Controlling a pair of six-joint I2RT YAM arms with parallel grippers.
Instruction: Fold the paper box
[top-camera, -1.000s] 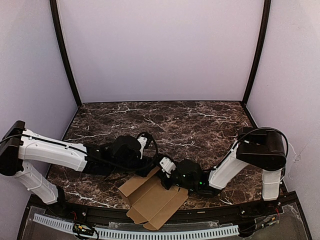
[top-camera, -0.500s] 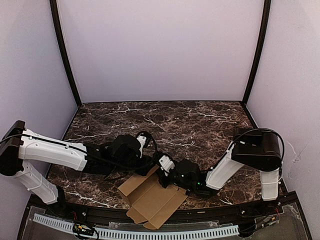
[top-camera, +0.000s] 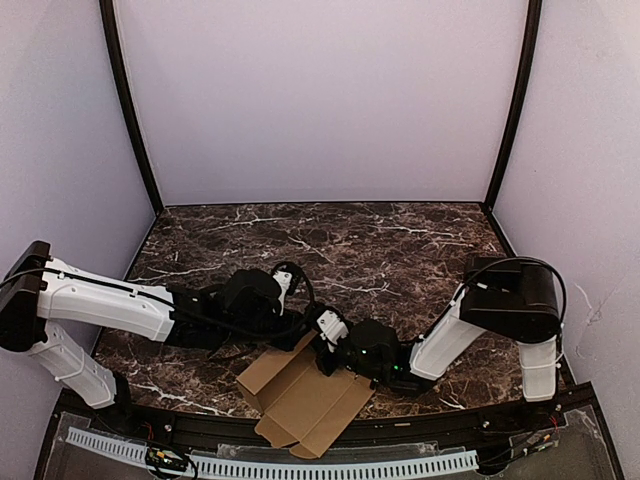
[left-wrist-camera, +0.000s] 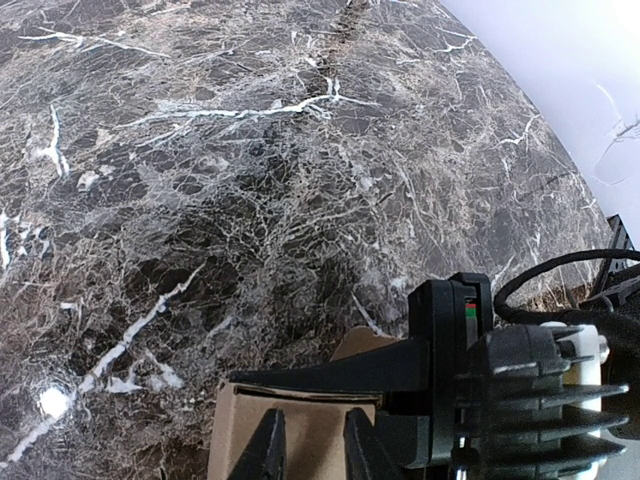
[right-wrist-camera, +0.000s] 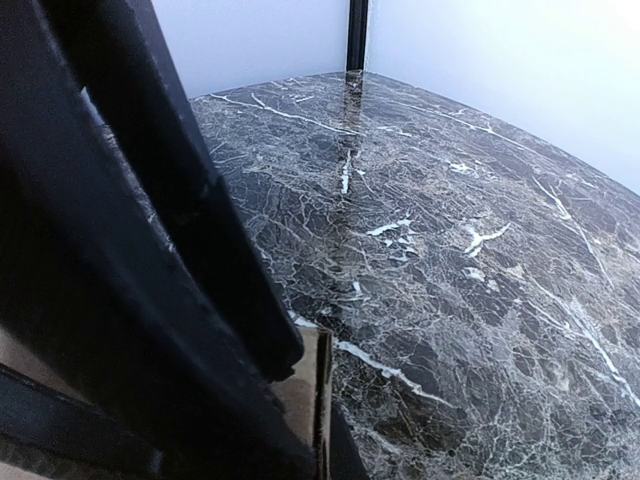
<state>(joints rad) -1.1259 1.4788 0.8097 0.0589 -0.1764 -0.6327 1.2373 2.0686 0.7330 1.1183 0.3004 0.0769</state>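
The paper box (top-camera: 303, 398) is a partly folded tan die-cut sheet with one side standing up at the table's front centre, its far corner raised a little. It also shows in the left wrist view (left-wrist-camera: 305, 432). My right gripper (top-camera: 325, 352) is at that far edge, and its fingers are closed on the sheet's thin edge (right-wrist-camera: 321, 385). My left gripper (top-camera: 300, 333) reaches in from the left, right beside it. Its two fingertips (left-wrist-camera: 268, 448) stand a little apart over the tan panel and hold nothing. The right gripper's black finger (left-wrist-camera: 340, 374) lies across the sheet's far edge.
The table is dark marble (top-camera: 380, 245) with white veins, walled in by pale panels and black corner posts (top-camera: 128, 110). The sheet's near corner hangs over the front rail (top-camera: 420, 432). Both arms lie low across the front half.
My right gripper has barely moved at the sheet's far edge. The sheet has barely moved. The left arm has barely moved.
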